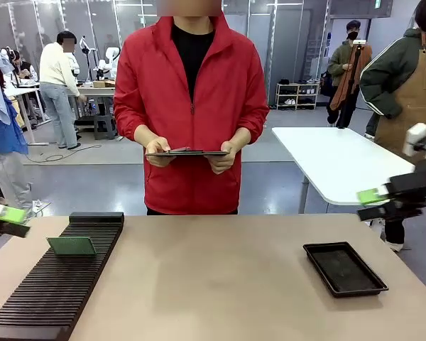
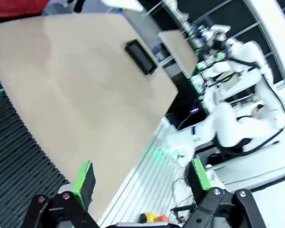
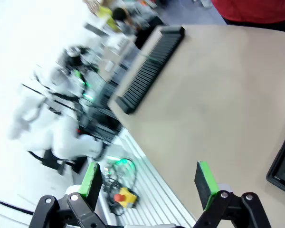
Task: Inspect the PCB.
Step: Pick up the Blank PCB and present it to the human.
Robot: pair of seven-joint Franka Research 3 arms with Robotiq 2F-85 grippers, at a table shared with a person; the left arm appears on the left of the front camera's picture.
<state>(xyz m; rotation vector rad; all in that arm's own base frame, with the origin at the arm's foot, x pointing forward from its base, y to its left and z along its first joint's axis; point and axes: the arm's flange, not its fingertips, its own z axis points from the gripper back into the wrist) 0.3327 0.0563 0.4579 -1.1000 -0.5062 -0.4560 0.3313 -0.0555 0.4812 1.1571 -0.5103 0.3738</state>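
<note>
Thin green rectangular PCB [image 1: 71,246] standing in black slotted plastic rack [image 1: 57,284] by tan table's [image 1: 213,284] left edge, left gripper [image 1: 7,220] and right gripper [image 1: 373,204] hovering wide open, empty, at opposite edges.

The floor [image 1: 106,181] is smooth and grey, and it shines faintly under even light from above. Far back at 12 o'clock, tall grey wall panels [image 1: 284,35] in frames close off the hall. A low shelf [image 1: 298,94] stands against them at 1 o'clock; the small things on it are too far off to make out. A white table [image 1: 341,160] juts in at 2 o'clock. At 10 o'clock there's a cluttered desk [image 1: 92,91], and a cable [image 1: 57,155] trails over the floor near it. Closest, at 6 o'clock, is a tan table [image 1: 213,284].
</note>
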